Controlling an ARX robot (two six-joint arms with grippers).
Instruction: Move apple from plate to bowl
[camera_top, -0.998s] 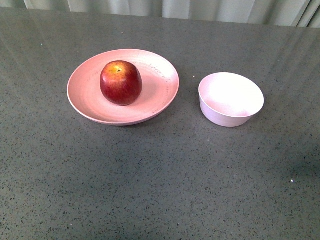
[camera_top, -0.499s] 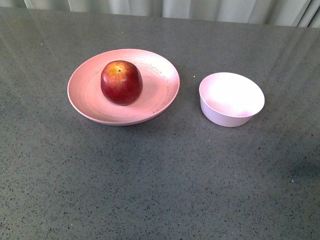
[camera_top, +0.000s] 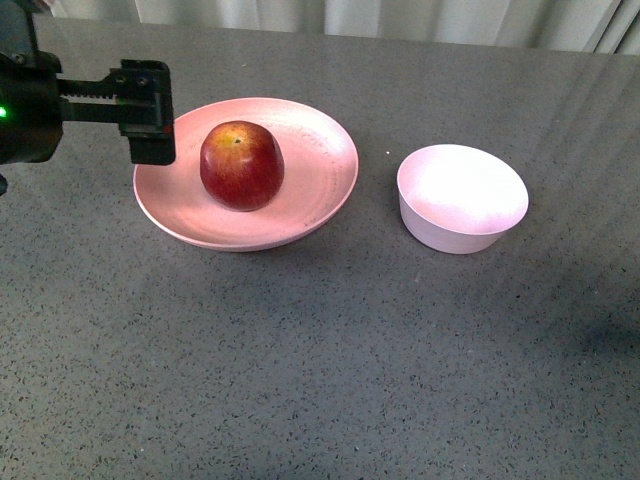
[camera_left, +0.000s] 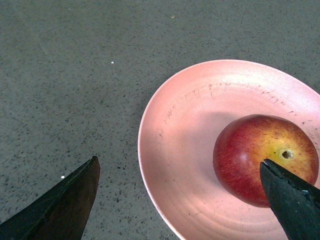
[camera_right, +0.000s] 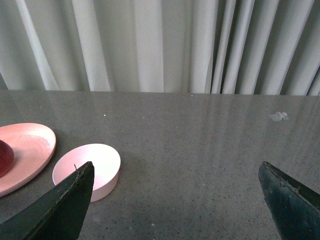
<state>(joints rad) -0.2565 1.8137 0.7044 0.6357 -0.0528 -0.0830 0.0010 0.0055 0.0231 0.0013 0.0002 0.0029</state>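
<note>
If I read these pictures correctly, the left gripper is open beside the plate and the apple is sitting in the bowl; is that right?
Not quite. The apple is sitting on the plate, not in the bowl, which holds nothing, as the front view shows. The rest stands: the left gripper is open beside the plate.

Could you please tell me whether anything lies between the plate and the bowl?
Nothing does. In the front view only a bare strip of grey table separates the plate from the bowl.
</note>
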